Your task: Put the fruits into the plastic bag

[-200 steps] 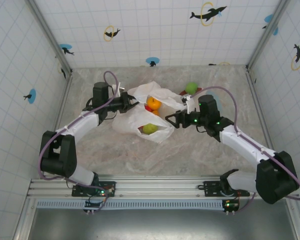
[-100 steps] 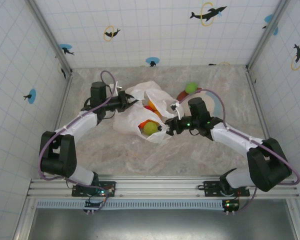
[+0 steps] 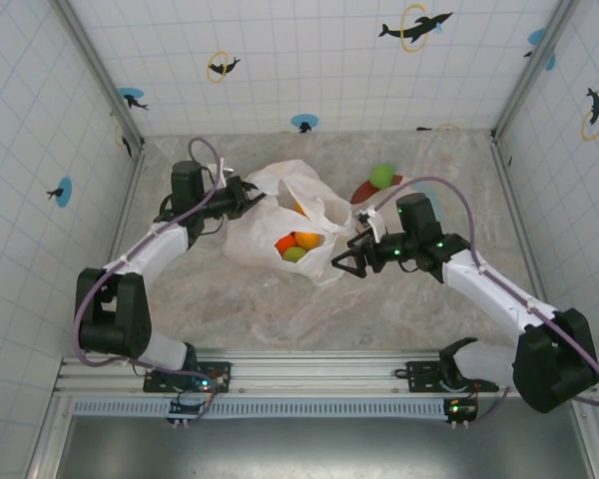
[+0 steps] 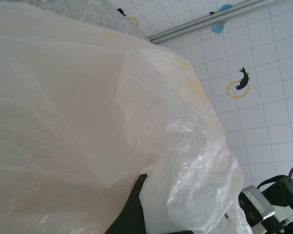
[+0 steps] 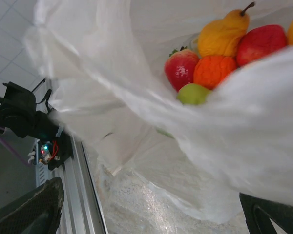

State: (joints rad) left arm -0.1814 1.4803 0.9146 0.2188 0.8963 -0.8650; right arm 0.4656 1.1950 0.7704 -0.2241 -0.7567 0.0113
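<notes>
One green fruit [image 3: 382, 176] is outside the plastic bag [image 3: 265, 228], resting on the plate [image 3: 362, 192] at the far right of the counter [image 3: 230, 299]. The rest that I can make out lie bunched in the bag's open mouth: a yellow pear [image 5: 224, 30], a red apple, another yellow piece, an orange [image 5: 214, 71], a red strawberry [image 5: 181, 68] and a lime-green piece [image 5: 193, 93].

Fetching that last fruit looks like the step in hand. It would go best if the gripper lifts clear of the thin film first, comes down on the fruit from above, and closes across its middle, since the fruit is glossy and could squirt out.

The right gripper [image 3: 347, 262] is spread wide and empty, just beside the bag's near-right edge, with the green fruit well apart on the far side. The left gripper [image 3: 244, 196] is clenched on the bag's far-left rim and lifts it, so the mouth gapes toward the right arm.
</notes>
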